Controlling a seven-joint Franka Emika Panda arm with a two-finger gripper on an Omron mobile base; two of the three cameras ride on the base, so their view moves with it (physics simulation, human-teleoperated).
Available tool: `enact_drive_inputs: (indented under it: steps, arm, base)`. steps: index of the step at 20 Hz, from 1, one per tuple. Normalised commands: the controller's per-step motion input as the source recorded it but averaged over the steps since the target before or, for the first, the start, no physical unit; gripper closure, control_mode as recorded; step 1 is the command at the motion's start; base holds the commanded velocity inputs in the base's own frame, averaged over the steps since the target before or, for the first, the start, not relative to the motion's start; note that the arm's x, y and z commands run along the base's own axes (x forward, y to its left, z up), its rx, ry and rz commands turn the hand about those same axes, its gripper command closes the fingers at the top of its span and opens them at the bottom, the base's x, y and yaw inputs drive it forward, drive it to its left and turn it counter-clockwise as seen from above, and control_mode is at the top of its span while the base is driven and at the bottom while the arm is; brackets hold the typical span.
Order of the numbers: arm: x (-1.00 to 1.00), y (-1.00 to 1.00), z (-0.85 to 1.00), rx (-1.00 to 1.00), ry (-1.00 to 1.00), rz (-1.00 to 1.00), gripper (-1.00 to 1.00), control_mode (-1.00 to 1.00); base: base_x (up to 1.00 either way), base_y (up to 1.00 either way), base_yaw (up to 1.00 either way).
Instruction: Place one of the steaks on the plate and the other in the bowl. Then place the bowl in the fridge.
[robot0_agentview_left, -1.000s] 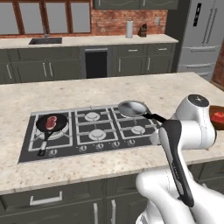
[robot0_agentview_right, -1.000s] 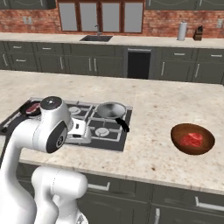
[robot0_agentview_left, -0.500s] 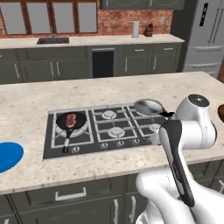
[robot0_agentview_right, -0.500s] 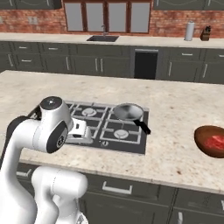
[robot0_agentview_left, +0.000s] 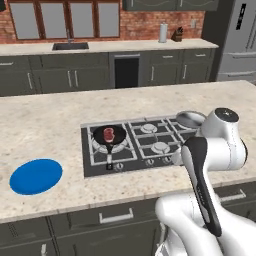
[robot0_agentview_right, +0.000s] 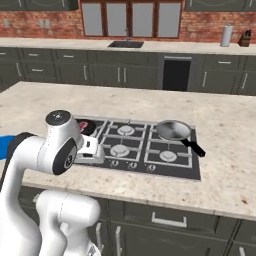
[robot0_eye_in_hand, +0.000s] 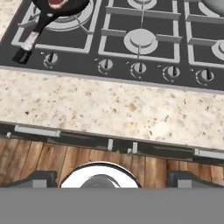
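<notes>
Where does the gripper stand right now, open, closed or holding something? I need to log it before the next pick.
Gripper: open, holding nothing; it hangs over the counter's front edge.

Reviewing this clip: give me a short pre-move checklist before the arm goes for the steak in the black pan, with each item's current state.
1. Steak visible in the black frying pan: ok.
2. Blue plate bare, lying on the counter left of the stove: ok.
3. End effector open: ok.
4. End effector above the steak: not ok, it points at the counter's front edge.
5. Bowl location: cannot tell.
</notes>
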Motion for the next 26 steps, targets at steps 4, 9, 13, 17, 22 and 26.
enact_drive_inputs:
  steps: [4,9,13,17,22,26]
  arm:
    - [0.0,0.0,0.0,0.0,0.0,0.0,-1.0,1.0]
    - [0.0,0.0,0.0,0.0,0.0,0.0,-1.0,1.0]
    - [0.0,0.0,0.0,0.0,0.0,0.0,-1.0,1.0]
    - [0.0,0.0,0.0,0.0,0.0,0.0,-1.0,1.0]
    - [0.0,0.0,0.0,0.0,0.0,0.0,-1.0,1.0]
    - [0.0,0.0,0.0,0.0,0.0,0.0,-1.0,1.0]
  base:
    - [-0.11,0.57,-0.03]
    - [-0.04,0.61,-0.03]
    - [0.0,0.6,-0.03]
    - [0.0,0.53,-0.01]
    - [0.0,0.56,0.0]
    - [0.0,0.57,0.0]
